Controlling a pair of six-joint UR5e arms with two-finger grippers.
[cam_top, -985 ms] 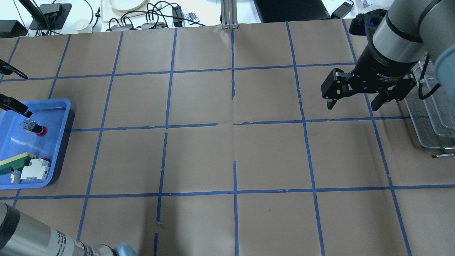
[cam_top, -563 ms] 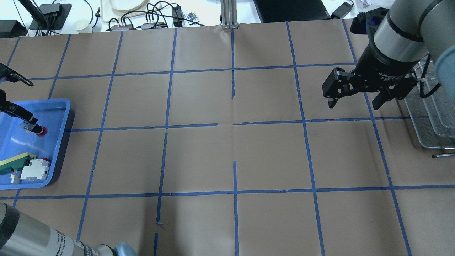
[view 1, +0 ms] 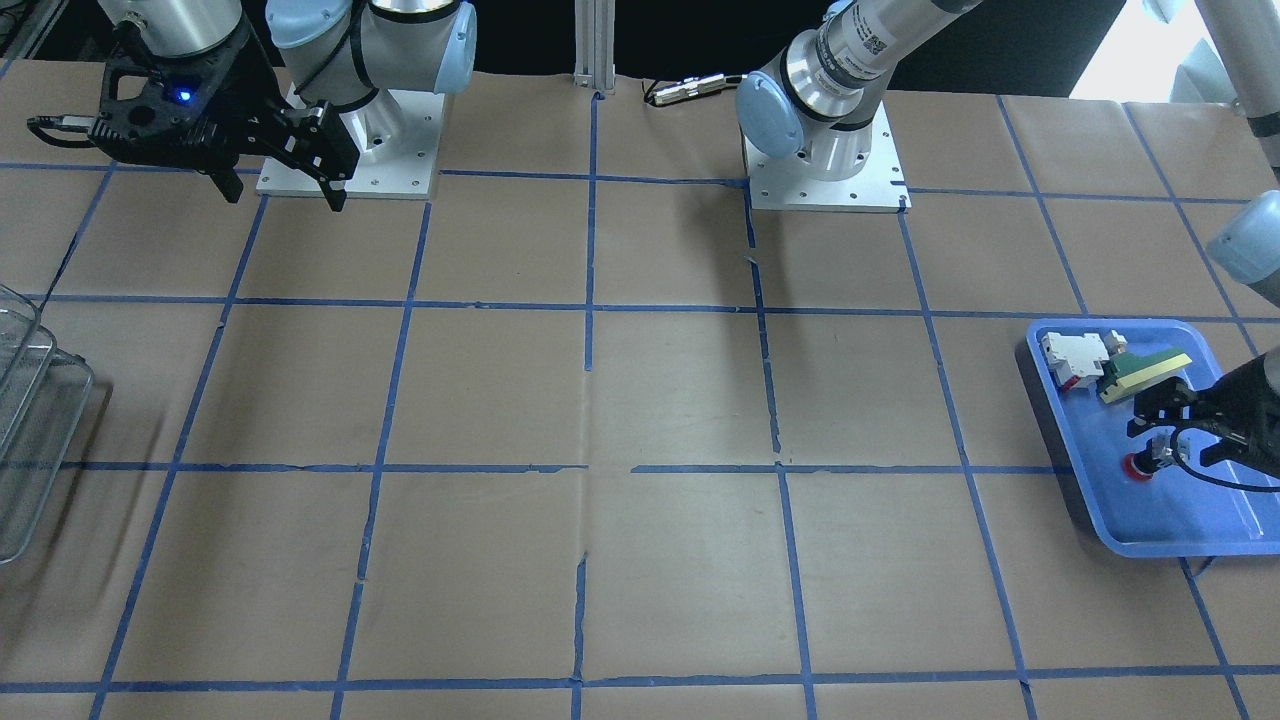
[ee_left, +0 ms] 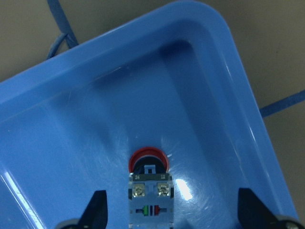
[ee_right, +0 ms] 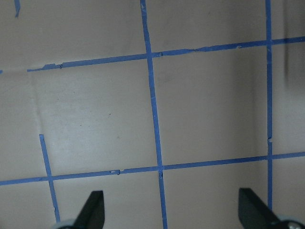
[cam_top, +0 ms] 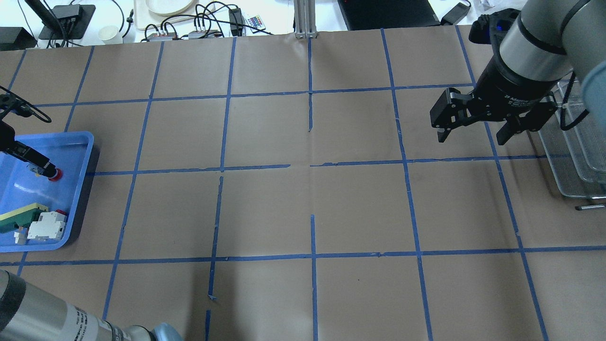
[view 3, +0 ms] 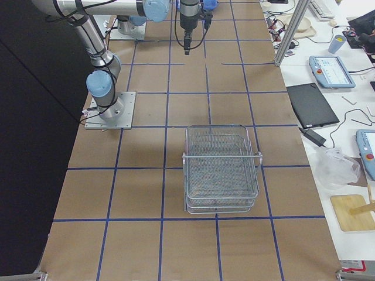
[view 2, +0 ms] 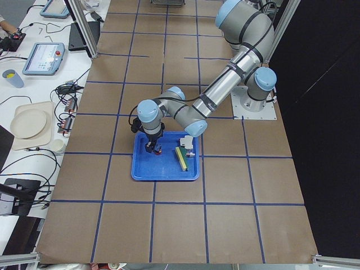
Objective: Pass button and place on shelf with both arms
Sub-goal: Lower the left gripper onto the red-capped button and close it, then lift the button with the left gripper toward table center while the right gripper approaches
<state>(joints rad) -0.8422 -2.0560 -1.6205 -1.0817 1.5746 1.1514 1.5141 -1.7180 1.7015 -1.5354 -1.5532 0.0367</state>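
The button [ee_left: 148, 183] lies on its side in the blue tray [ee_left: 228, 71], red cap pointing away from the left wrist camera. It also shows in the overhead view [cam_top: 53, 174] and the front view [view 1: 1136, 466]. My left gripper [ee_left: 174, 212] is open and low over the tray, its fingers on either side of the button's terminal end and apart from it; it also shows in the front view [view 1: 1178, 438]. My right gripper [cam_top: 471, 136] is open and empty above the table, beside the wire-mesh shelf [cam_top: 575, 156]. The shelf shows whole in the exterior right view [view 3: 221, 170].
A green-and-yellow wedge [cam_top: 19, 217] and a white-and-red block [cam_top: 46, 226] lie at the near end of the tray. Blue tape lines cross the brown table. Cables and devices sit beyond the far table edge.
My left gripper has come down and in over the button, its finger now covering the terminal end in the overhead view. The right gripper has stayed in place.
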